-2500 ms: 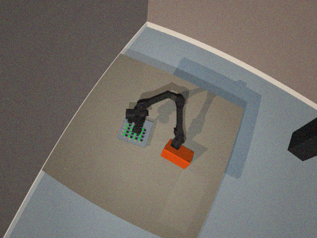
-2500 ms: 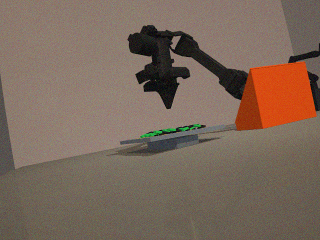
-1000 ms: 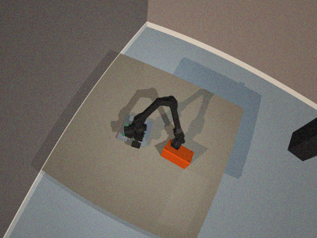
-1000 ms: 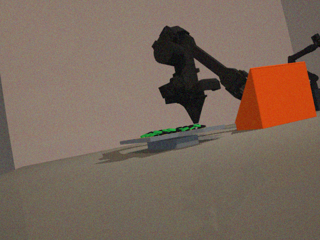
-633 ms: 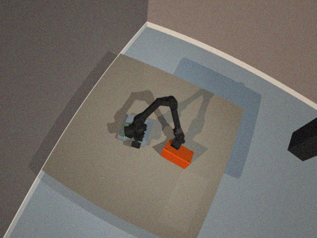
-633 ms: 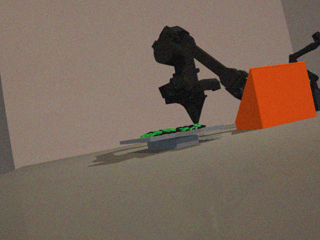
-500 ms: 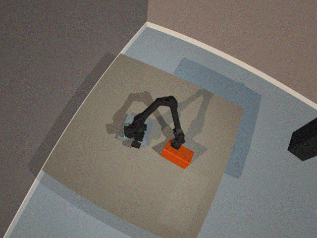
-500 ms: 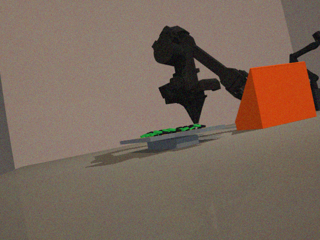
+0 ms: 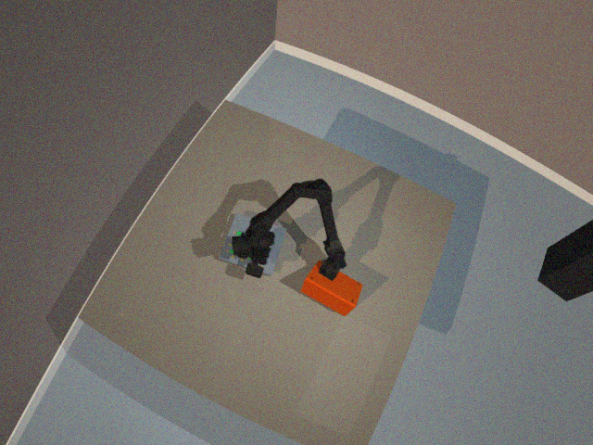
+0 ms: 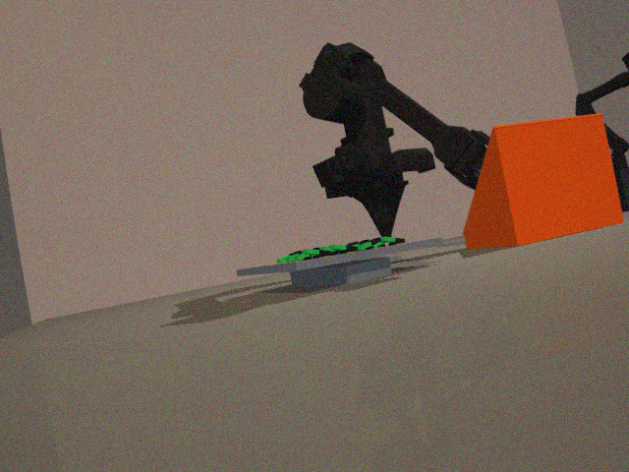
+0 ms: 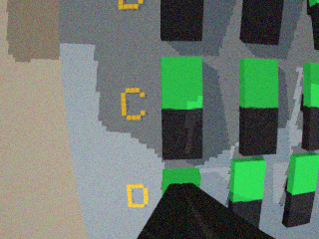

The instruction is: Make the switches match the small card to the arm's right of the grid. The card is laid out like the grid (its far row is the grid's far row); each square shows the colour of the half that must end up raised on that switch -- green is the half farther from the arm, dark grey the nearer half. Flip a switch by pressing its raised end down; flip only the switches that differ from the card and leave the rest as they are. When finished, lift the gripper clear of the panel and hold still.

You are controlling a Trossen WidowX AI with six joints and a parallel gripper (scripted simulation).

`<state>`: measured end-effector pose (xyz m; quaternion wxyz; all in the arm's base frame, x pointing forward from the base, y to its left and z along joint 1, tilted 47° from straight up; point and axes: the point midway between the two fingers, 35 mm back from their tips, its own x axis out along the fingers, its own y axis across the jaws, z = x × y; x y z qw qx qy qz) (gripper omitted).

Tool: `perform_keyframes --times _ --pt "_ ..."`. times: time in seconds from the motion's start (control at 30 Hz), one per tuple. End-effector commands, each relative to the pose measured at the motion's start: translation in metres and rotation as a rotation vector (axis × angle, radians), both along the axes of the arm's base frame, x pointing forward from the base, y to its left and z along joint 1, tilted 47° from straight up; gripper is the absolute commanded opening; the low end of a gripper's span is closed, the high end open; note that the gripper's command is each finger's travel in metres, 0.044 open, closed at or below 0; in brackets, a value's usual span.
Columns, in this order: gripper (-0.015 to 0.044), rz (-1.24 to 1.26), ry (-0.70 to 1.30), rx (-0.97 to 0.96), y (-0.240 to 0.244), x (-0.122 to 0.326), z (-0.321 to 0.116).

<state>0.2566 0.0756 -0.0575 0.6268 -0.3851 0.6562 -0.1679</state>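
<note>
The grey panel [image 9: 243, 221] [image 10: 263, 270] [image 11: 82, 105] carries rows of green and dark switches. My gripper [image 10: 387, 235] [image 11: 179, 193] is shut and empty, pointing down with its tip at the leftmost row D switch [image 11: 173, 176]. It touches that switch or hangs just above it, and covers its dark half. The leftmost row C switch [image 11: 181, 85] and its neighbour [image 11: 258, 85] show both halves. Two more row D switches [image 11: 247, 179] [image 11: 303, 174] lie to the right. Mostly dark ends of row B show. Which ends are raised is hard to tell. The small card cannot be made out.
An orange block [image 9: 334, 289] [image 10: 553, 183] stands beside the arm's base. The arm [image 9: 284, 203] [image 10: 368, 142] reaches over the panel and hides much of it in the top view. Yellow letters C [image 11: 133, 104] and D [image 11: 138, 195] mark the rows.
</note>
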Motion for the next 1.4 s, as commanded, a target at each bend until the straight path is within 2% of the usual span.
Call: perform_keyframes --times 0.0,0.87,1.03,1.17,1.23,1.37 --pt "0.0000 0.004 0.000 -0.004 -0.001 0.000 0.000" --pt "0.0000 0.004 0.000 -0.004 -0.003 0.001 -0.003" --pt "0.0000 0.021 -0.015 0.006 0.041 -0.006 0.040" --pt "0.0000 0.023 -0.016 0.006 0.043 -0.007 0.042" --pt "0.0000 0.023 -0.016 0.007 0.043 0.001 0.046" --pt "0.0000 0.023 -0.018 0.006 0.037 0.045 0.067"
